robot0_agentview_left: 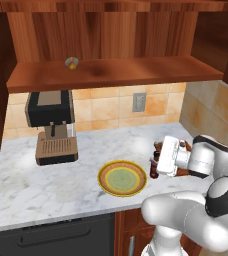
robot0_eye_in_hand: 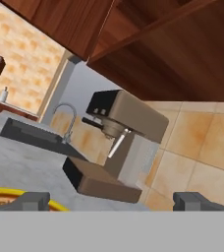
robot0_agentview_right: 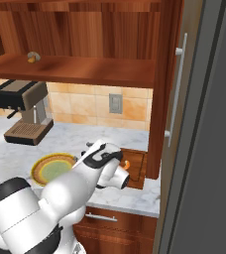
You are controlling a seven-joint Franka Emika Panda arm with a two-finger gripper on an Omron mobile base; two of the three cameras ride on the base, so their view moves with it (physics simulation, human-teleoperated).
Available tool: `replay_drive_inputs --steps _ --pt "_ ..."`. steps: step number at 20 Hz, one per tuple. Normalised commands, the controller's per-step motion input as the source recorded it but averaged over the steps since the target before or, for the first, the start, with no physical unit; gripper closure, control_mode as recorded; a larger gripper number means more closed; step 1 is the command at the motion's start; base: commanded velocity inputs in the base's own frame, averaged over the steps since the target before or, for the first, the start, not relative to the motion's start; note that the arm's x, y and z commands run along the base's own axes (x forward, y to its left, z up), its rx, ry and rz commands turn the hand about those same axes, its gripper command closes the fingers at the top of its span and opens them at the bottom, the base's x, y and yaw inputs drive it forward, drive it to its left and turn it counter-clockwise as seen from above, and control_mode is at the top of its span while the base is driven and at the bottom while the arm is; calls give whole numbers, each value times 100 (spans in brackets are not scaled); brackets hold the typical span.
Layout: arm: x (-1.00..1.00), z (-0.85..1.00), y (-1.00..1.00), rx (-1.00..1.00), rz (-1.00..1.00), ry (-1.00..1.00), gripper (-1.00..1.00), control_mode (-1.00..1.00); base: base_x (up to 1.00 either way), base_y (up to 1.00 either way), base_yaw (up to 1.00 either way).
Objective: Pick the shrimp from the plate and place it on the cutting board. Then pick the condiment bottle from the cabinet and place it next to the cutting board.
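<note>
The plate (robot0_agentview_left: 122, 178) lies with nothing on it on the marble counter, and its yellow rim (robot0_eye_in_hand: 6, 198) peeks in at the lower left of the hand view. Right of it, the shrimp (robot0_agentview_right: 127, 164) rests on the dark cutting board (robot0_agentview_right: 137, 173), half hidden by my arm. A slim dark brown-red condiment bottle (robot0_agentview_left: 154, 170) stands on the counter between plate and board. My gripper (robot0_agentview_left: 155, 153) (robot0_eye_in_hand: 116, 201) hovers just above the bottle, open, with nothing between its fingers, pointing left toward the coffee machine. The open cabinet (robot0_agentview_left: 111, 73) hangs above.
A black and brown coffee machine (robot0_agentview_left: 51, 125) stands at the back left of the counter. A small round yellowish object (robot0_agentview_left: 72, 63) sits on the cabinet shelf. A tall cabinet door with a long handle (robot0_agentview_right: 177, 89) closes off the right side. A sink with a faucet (robot0_eye_in_hand: 67, 120) lies beyond the machine.
</note>
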Motion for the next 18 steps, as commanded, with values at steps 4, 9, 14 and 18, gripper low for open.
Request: replay_drive_inputs --steps 4,9,14,18 --pt "-14 18 -3 -4 0 -3 -100 -100 0 0 0" --pt "-14 27 -6 -4 0 -2 -100 -100 0 0 0" --pt "-12 32 -3 -4 0 -4 -100 -100 0 0 0" --pt "-10 31 0 -6 0 -6 -100 -100 0 0 0"
